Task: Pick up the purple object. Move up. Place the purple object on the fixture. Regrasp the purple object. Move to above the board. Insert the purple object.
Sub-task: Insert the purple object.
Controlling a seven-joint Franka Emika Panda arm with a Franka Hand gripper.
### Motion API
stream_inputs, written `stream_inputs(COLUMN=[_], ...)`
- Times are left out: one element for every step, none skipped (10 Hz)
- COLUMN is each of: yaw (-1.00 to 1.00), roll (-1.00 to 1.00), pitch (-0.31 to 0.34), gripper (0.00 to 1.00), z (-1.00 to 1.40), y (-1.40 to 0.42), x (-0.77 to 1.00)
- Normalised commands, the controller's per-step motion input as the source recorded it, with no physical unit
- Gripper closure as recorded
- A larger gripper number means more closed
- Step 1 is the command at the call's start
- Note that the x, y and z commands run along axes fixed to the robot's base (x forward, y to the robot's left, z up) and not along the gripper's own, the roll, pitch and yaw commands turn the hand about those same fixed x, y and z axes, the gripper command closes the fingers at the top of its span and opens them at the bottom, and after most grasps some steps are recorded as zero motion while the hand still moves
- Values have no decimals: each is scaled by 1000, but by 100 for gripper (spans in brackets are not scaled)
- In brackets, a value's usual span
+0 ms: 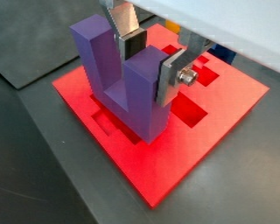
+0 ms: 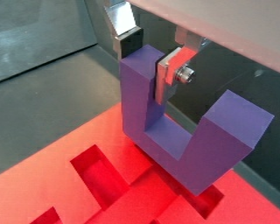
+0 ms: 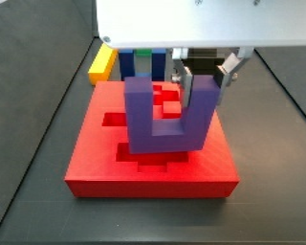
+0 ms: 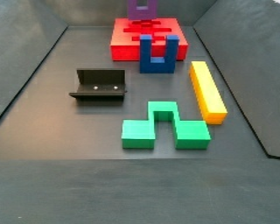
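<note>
Gripper (image 2: 152,59) clamped on one prong of purple object (image 2: 184,136). Object upright, prongs up, base down, hanging just above board (image 1: 213,131); recess lies straight below.

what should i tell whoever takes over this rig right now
Gripper: shut on one prong of the small violet-purple plastic U-shaped block, prongs up, base down, above the board.
Large flat red slab with recesses: directly under the block; contact unclear.
Dark boxy fixture: holds nothing, on the floor.
Done: pick, fixture step, regrasp apparently.
Left: insert the block, release.
</note>
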Motion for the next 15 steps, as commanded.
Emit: stream_inputs(yaw=[-71,-200,-191,-180,-189,-171,-129,-86,-66,-69,-83,-97,-83,-94,-120], roll=[-14,53,23,0,0,0,-51,-56,0,-3,0,0,0,0,0], pitch=[-34,-31,0,0,0,0,0,0,0,0,0,3,4,4,11], gripper=[100,100,100,100,100,100,100,100,100,100,100,100,100,100,100], z=[-257,-226,-91,-43,-23,-29,-69,-89,-206,-231,-246,-197,-209,-160,-74], y=[0,0,0,0,-29,-100,-149,-191,-106,0,0,60,77,120,200], x=[-180,-243,-186,-131,-43,0,0,49,63,106,166,171,117,74,0])
